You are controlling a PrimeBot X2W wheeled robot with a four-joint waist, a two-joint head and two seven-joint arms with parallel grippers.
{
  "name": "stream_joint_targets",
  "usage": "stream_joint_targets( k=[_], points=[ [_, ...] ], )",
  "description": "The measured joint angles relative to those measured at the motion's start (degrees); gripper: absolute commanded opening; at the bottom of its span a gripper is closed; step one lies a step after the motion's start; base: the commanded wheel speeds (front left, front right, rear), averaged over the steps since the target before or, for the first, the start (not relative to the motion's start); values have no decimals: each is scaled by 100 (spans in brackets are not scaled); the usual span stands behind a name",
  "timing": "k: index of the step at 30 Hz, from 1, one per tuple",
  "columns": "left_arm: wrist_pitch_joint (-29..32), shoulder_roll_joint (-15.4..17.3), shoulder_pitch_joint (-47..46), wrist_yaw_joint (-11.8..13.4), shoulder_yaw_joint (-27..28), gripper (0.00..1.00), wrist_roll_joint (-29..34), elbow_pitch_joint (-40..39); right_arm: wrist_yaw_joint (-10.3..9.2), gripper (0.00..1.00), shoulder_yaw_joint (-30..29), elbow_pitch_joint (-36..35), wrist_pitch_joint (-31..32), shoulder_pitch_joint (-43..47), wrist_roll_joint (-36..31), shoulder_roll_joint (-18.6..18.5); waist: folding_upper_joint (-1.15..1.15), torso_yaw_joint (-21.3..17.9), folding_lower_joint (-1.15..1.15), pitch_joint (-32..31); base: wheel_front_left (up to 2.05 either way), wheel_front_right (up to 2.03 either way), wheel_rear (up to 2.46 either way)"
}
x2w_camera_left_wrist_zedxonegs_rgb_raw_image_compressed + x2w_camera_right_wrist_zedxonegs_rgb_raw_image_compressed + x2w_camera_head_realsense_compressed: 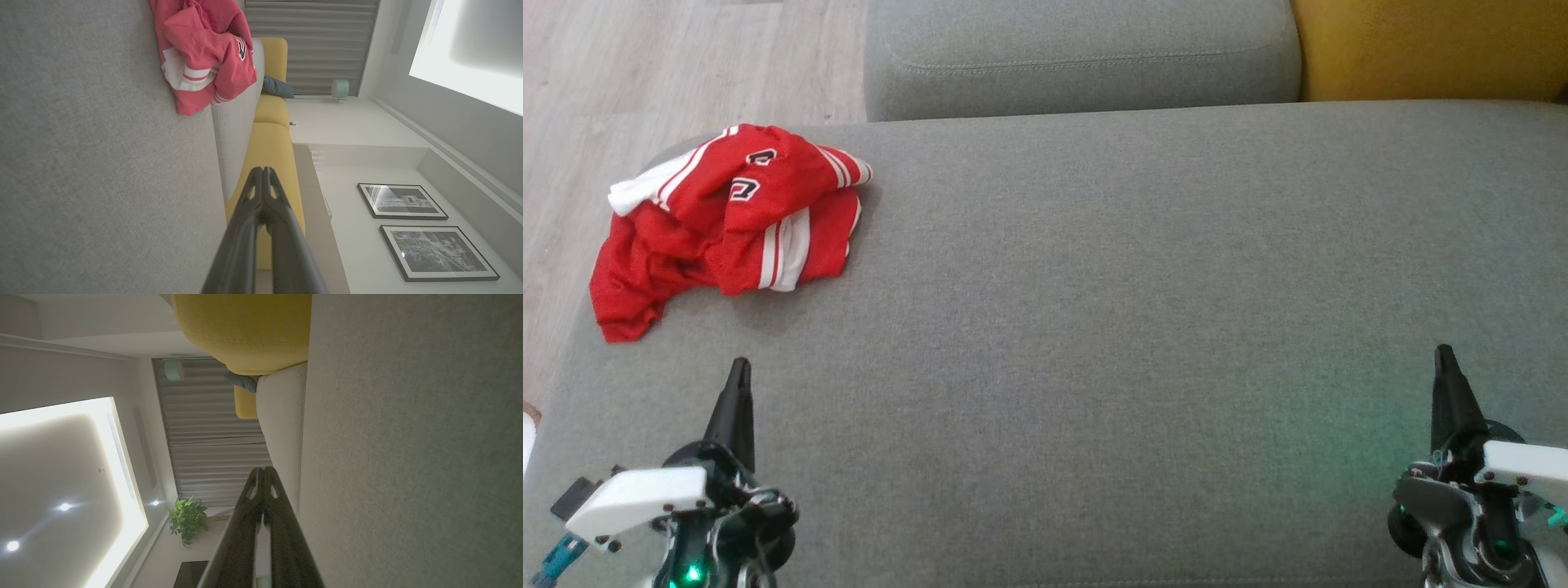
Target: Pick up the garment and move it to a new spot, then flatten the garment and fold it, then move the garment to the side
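Nearest you, the left gripper (739,365) stands at the lower left with its two dark fingers pressed together and nothing between them. The right gripper (1444,353) at the lower right is likewise clenched and empty. Both hang over the near part of the grey seat cushion (1135,286), fingers pointing away from you.

Beyond them is bare fabric, then the garment (727,220), a red jersey with white stripes. It lies crumpled at the far left corner of the seat, with its left edge at the cushion's rim. The heap runs on a diagonal, from near-left to far-right.

Finding: the garment lies ahead of the left gripper and a little to its left, with a gap between them. It is well apart from the right gripper, across the seat. In my judgement the left arm should reach, after you release its fingers.
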Motion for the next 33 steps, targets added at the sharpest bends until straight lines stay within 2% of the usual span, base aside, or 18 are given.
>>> stream_joint_targets(
  k=[33],
  points=[
    [0,0,0,0,0,0,0,0,0,0,0,0,0,0,0,0,0,0,0,0,0,0,0]
  ],
)
